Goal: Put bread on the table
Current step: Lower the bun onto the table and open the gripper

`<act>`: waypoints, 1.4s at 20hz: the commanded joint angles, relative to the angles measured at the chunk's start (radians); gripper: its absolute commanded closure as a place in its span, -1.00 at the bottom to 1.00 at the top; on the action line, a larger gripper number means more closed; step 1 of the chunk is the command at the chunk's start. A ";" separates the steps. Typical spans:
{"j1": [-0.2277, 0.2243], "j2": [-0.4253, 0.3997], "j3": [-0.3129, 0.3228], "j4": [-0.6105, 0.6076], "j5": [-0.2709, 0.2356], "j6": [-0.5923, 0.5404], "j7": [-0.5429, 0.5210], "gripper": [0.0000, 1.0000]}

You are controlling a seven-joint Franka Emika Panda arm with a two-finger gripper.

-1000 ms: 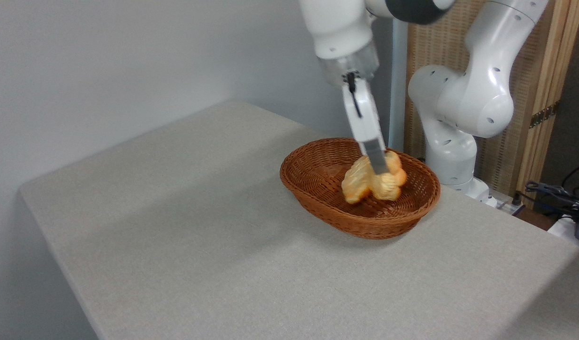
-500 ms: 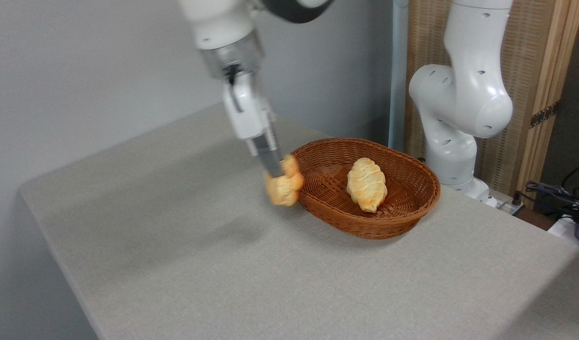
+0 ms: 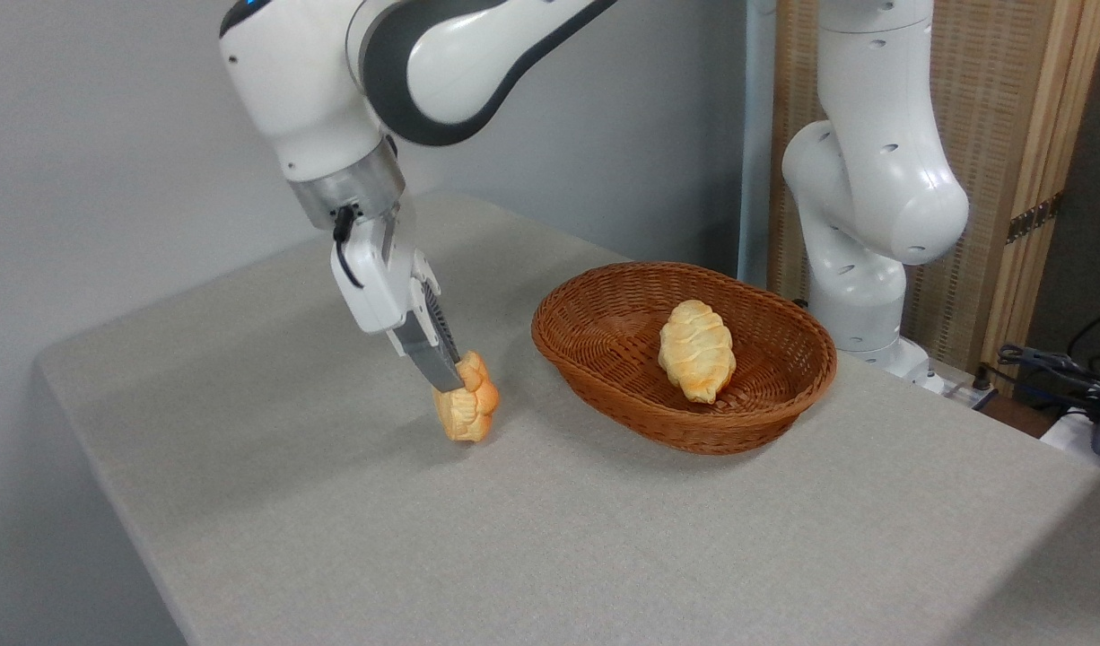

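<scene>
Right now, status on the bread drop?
Tool shut on bread, low over table, left of wicker basket. Contact with cloth unclear. Second roll in basket. Drop spot unobstructed.

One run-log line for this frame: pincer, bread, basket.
pincer: shut on bread | bread: low over table, left of basket, contact unclear | basket: holds paler roll | step: release pending
</scene>
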 commanded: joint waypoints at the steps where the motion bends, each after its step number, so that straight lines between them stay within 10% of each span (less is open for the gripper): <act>1: -0.022 0.035 0.013 0.009 0.005 0.008 -0.010 -0.34; 10: -0.021 0.066 0.015 0.009 0.019 0.189 -0.051 -1.00; 17: -0.015 0.066 0.024 0.009 0.014 0.354 -0.066 -1.00; 24: -0.004 -0.008 0.042 0.010 0.006 0.372 -0.296 -1.00; 28: 0.122 -0.091 -0.002 0.027 0.003 0.225 -0.309 -1.00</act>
